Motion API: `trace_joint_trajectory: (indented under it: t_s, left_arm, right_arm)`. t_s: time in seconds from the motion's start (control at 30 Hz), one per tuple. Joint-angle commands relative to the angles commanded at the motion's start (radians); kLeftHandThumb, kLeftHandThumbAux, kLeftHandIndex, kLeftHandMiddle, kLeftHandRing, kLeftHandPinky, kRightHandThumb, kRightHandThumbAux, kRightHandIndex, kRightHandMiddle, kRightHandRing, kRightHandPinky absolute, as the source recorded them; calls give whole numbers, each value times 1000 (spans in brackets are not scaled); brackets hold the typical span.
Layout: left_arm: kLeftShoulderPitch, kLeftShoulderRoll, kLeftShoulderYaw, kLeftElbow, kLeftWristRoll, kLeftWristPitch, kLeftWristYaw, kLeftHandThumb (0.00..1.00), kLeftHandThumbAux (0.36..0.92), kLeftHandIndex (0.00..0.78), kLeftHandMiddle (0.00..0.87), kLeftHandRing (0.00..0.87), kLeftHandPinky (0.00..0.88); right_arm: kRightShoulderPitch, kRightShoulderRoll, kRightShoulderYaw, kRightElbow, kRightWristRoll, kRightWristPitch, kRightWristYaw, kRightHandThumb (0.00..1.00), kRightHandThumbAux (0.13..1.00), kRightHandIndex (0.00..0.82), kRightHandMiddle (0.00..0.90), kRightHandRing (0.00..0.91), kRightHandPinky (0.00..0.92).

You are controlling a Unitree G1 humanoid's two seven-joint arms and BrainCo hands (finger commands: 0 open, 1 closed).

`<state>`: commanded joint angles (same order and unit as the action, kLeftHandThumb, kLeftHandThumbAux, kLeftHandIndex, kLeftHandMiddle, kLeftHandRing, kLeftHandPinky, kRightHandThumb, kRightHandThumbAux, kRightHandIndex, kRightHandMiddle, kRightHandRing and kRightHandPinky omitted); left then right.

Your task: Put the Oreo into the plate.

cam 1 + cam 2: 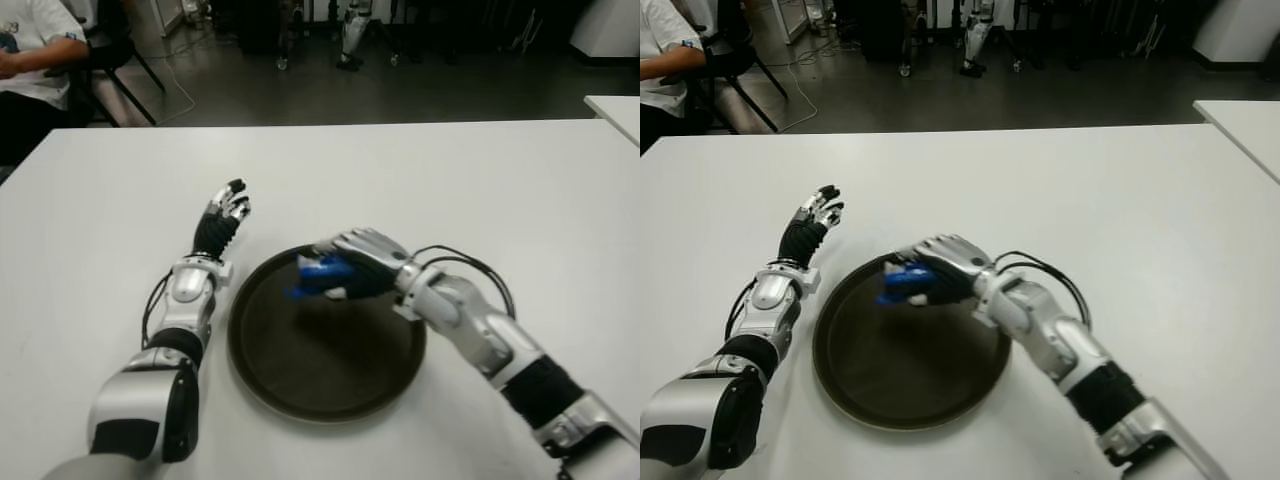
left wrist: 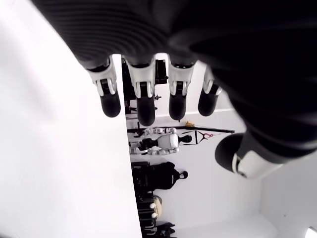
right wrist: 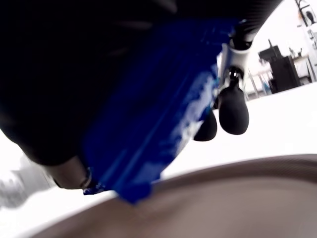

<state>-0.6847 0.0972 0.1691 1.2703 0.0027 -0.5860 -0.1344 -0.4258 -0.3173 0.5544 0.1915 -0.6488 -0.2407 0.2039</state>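
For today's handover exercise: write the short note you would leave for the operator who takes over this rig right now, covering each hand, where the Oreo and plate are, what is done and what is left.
Right hand: shut on the blue Oreo pack, held over the far part of the dark round plate. The right wrist view shows the pack gripped in the palm, above the plate's surface.
Left hand: open, holding nothing, showing on the white table left of the plate.
Done: Oreo picked up and brought over the plate.
Left: lower it, open the fingers, and take the hand clear of the plate.
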Motion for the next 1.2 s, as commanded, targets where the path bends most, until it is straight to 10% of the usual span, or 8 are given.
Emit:
trace_joint_trajectory:
  t_s: [1.07,1.2]
  left_arm:
    - [5,2,-14,-5,18,-21,23,144,526,45,112,91,88]
    - [3,2,-15,-4,19,-14,28,143,529,47,112,95,91]
  right_arm:
    - [-21,-11,-6,16,-41,-42,75,692,730,432,738,745,719]
    - [-22,-12,-6,13,-40,-36,89,687,732,425,619,635,597]
